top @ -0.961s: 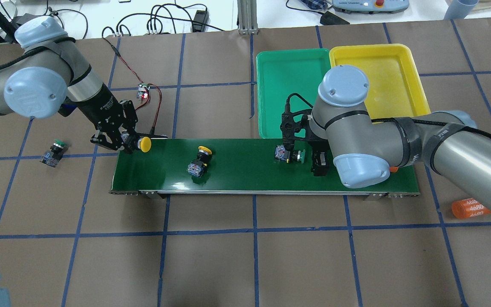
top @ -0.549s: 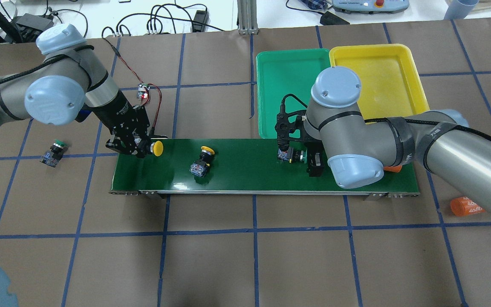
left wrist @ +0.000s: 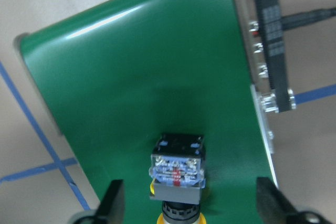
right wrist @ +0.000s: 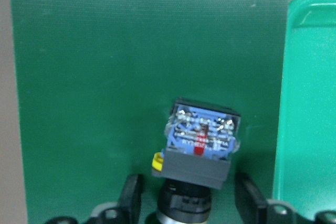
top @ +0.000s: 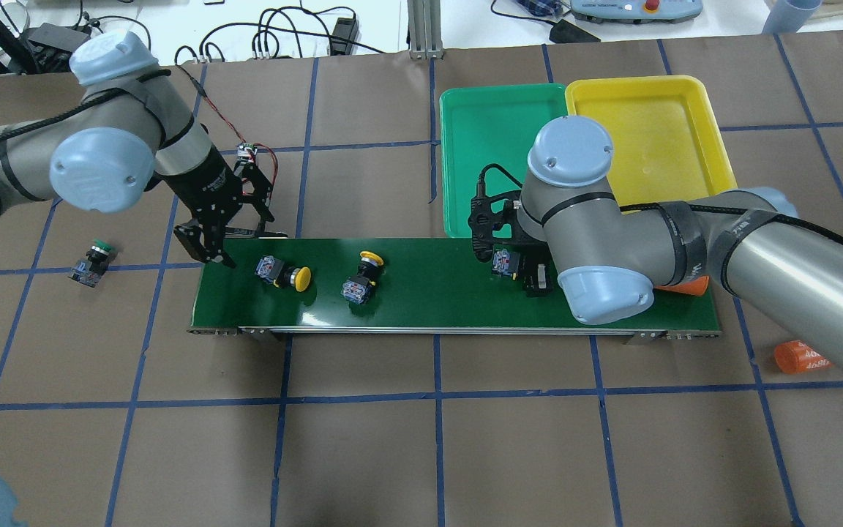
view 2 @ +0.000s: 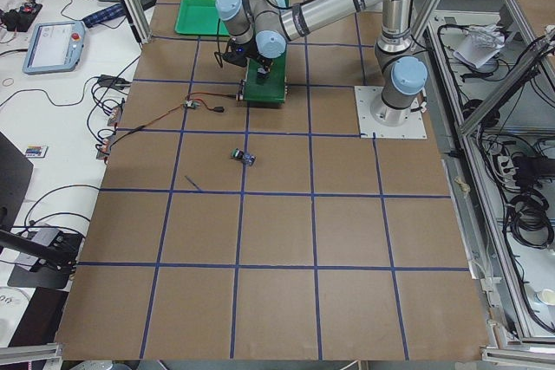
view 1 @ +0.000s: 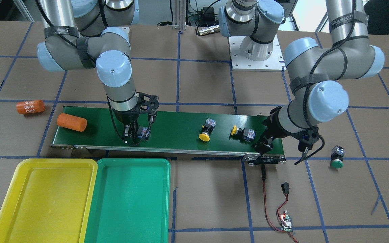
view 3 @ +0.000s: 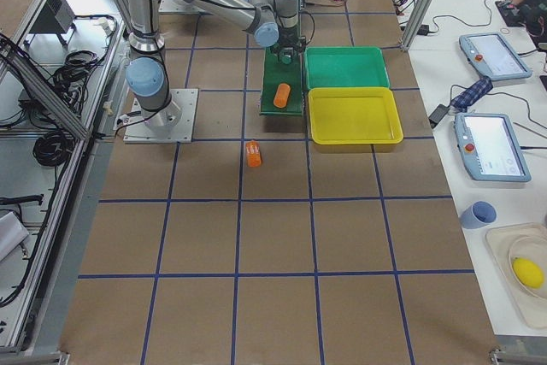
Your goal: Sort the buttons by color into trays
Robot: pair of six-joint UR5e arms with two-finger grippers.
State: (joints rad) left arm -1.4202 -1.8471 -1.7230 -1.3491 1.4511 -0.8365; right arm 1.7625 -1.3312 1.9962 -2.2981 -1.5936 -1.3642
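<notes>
On the dark-green belt, my right gripper is open. Its fingers straddle the neck of a button with a gap on each side; the cap is hidden. This button also shows in the front view. My left gripper is open and raised just behind a yellow button lying on the belt's left end. A second yellow button lies mid-belt. A green button lies on the table left of the belt. The green tray and yellow tray are behind the belt, with nothing in them.
An orange cylinder lies on the belt's right end beside my right arm. Another, marked 4680, lies on the table past that end. A small circuit board with red and black wires sits behind the belt's left end.
My left gripper let go of the yellow button, opened and drew back. Both yellow buttons moved right along the belt. My right gripper barely moved while its button moved to the right.
</notes>
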